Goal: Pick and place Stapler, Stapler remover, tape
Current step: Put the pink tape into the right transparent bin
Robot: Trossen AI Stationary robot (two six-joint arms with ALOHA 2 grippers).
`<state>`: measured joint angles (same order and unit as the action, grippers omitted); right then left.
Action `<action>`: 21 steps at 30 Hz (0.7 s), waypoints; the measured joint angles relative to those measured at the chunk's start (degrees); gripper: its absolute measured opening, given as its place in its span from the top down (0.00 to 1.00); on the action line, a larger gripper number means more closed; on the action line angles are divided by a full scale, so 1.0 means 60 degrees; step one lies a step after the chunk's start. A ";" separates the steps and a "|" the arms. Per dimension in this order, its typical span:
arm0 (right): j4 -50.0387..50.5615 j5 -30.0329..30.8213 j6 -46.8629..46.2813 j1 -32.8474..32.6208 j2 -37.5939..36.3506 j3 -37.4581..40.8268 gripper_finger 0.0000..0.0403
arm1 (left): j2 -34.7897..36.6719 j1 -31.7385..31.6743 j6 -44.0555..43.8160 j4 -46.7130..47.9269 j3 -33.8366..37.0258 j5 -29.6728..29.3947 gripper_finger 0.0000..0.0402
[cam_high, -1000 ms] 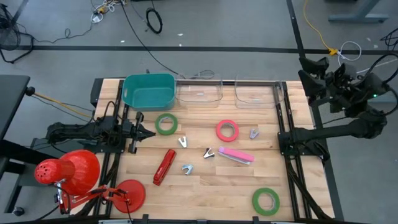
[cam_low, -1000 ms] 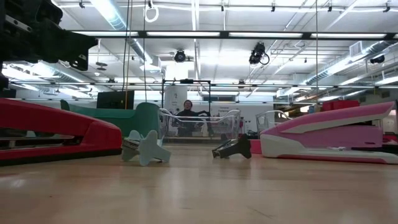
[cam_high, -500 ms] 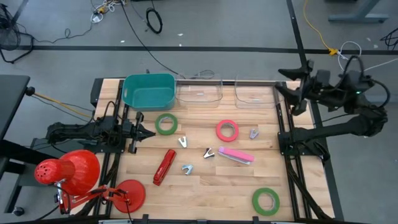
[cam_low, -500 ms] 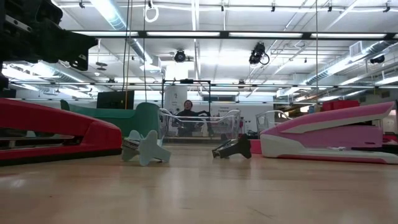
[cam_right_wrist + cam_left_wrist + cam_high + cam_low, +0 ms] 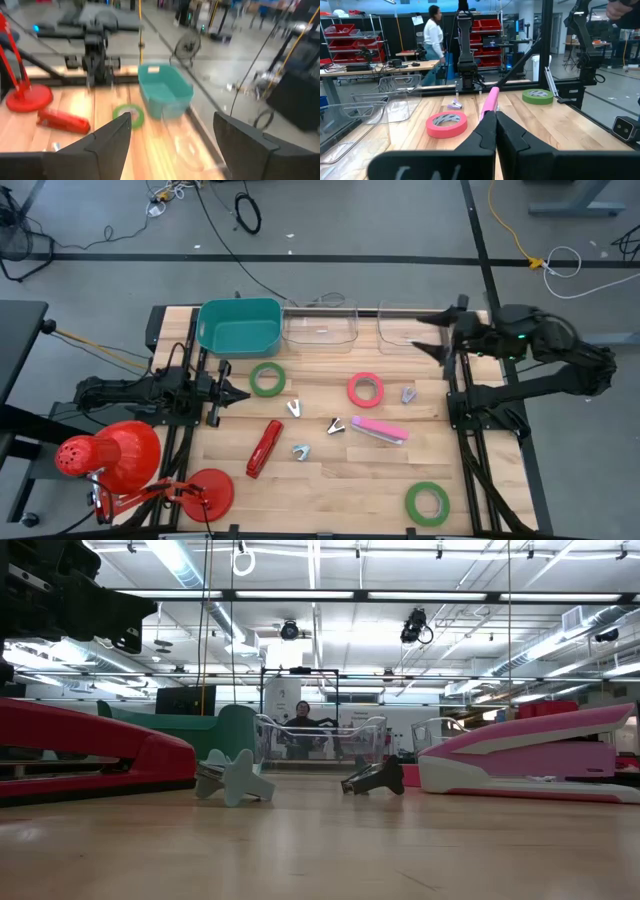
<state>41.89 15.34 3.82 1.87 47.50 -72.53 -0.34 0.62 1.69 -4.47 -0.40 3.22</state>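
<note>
On the table lie a red stapler (image 5: 264,448), a pink stapler (image 5: 379,429) and small stapler removers (image 5: 293,408) (image 5: 335,425) (image 5: 301,450). One green tape roll (image 5: 267,379) lies near the teal bin, a red-pink roll (image 5: 365,389) at mid-table, and another green roll (image 5: 427,502) near the front right. All of them lie flat on the wood. My left gripper (image 5: 240,392) rests shut at the table's left side, level, touching nothing. My right gripper (image 5: 437,336) hangs open, high over the far right corner, with nothing between its fingers (image 5: 112,142).
A teal bin (image 5: 238,325) and two clear containers (image 5: 320,328) (image 5: 410,330) stand along the far edge. A red desk lamp (image 5: 110,460) sits at the front left corner. Another stapler remover (image 5: 408,394) lies right of the red-pink roll. People show in the room beyond the table.
My right gripper has swung from beyond the table's right edge toward the table's left, coming over the far right corner and sinking a little. It has tipped down toward level and stayed open. Nothing on the table has moved.
</note>
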 joint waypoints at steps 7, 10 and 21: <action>0.0131 -0.0359 -0.1112 0.0007 0.1006 0.0000 0.30 | -0.0003 -0.0001 0.0000 -0.0004 0.0000 0.0000 0.99; 0.0134 -0.0579 -0.1595 0.0004 0.1485 0.0000 0.30 | -0.0003 -0.0004 0.0000 -0.0004 0.0003 0.0000 0.99; 0.0193 -0.0766 -0.2568 0.0007 0.3116 0.0000 0.30 | -0.0001 -0.0003 -0.0001 -0.0001 0.0000 0.0000 0.99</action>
<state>43.05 10.75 -11.59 1.91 66.19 -72.53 -0.34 0.61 1.69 -4.47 -0.40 3.22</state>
